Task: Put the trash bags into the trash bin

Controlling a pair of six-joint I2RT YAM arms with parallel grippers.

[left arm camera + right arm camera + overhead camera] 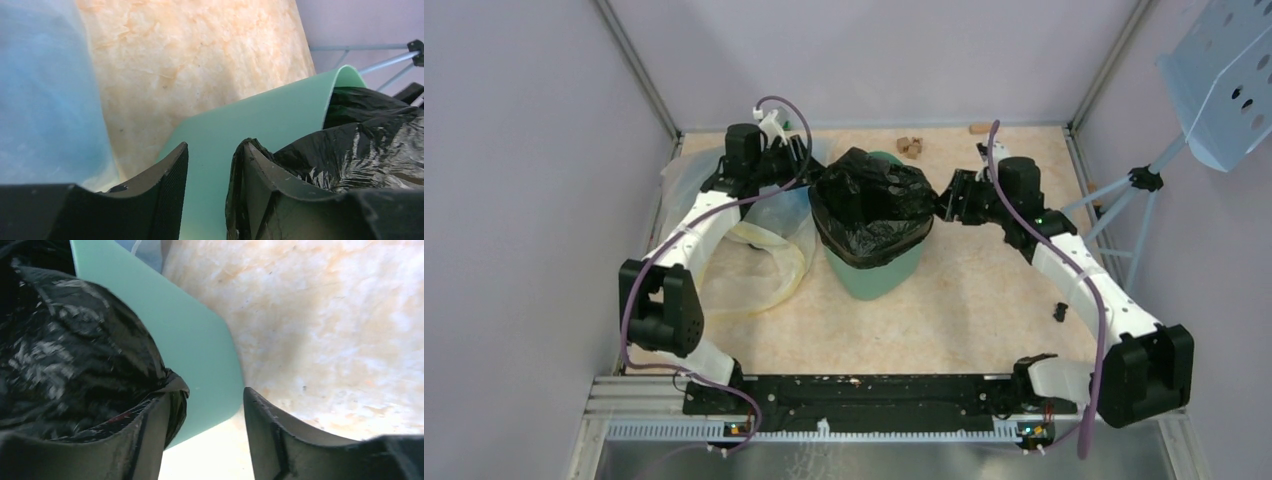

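The mint-green trash bin [869, 272] stands mid-table. The glossy black trash bag [871, 205] sits in its mouth and spreads over the rim. My left gripper [802, 172] is at the bin's left rim, my right gripper [944, 200] at its right rim. In the left wrist view the gripper [216, 145] is open, with the bin wall [260, 120] showing between the fingers and bag film [360, 145] draped over the right finger. In the right wrist view the gripper [212, 390] is open, bag film [75, 340] over its left finger, next to the bin [200, 350].
A large clear bag [764, 240] with blue and yellow contents lies left of the bin, under my left arm; it shows blue in the left wrist view [45, 90]. Small wooden blocks [909, 146] lie at the back. A small black part [1060, 311] lies at the right.
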